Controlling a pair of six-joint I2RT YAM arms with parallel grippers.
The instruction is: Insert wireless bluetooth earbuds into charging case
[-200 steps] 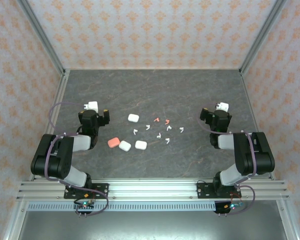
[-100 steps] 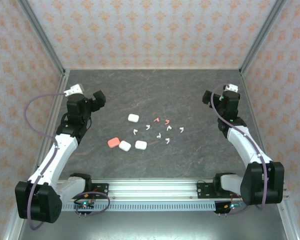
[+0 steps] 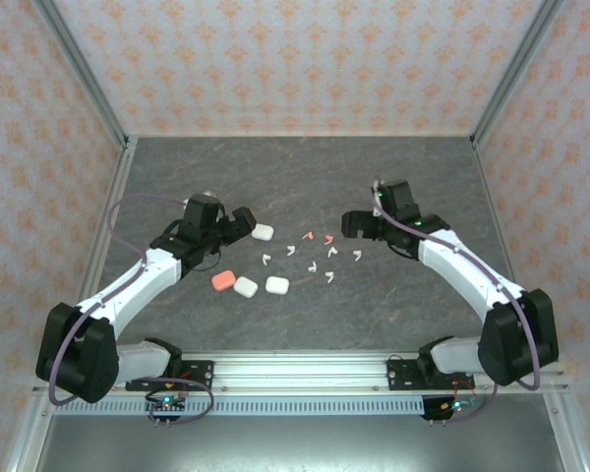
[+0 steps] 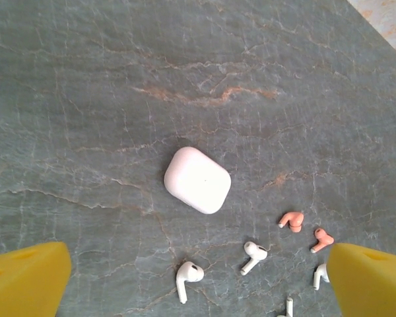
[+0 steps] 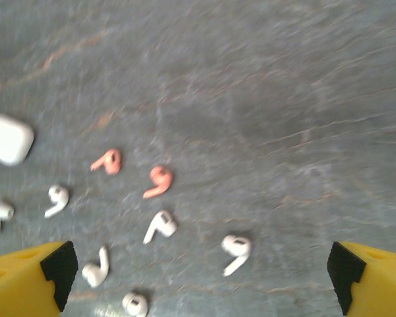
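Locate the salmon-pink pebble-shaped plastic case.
Top view: the salmon-pink case lies left of centre, directly left of a rounded white plastic case, near the left gripper.

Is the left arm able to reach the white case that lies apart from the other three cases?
Probably yes. The left gripper hangs open right beside that white case, with bare table around it; the nearest earbuds lie apart from it.

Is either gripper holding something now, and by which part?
Nothing is held: the left gripper and the right gripper are open, and the earbuds lie free on the table.
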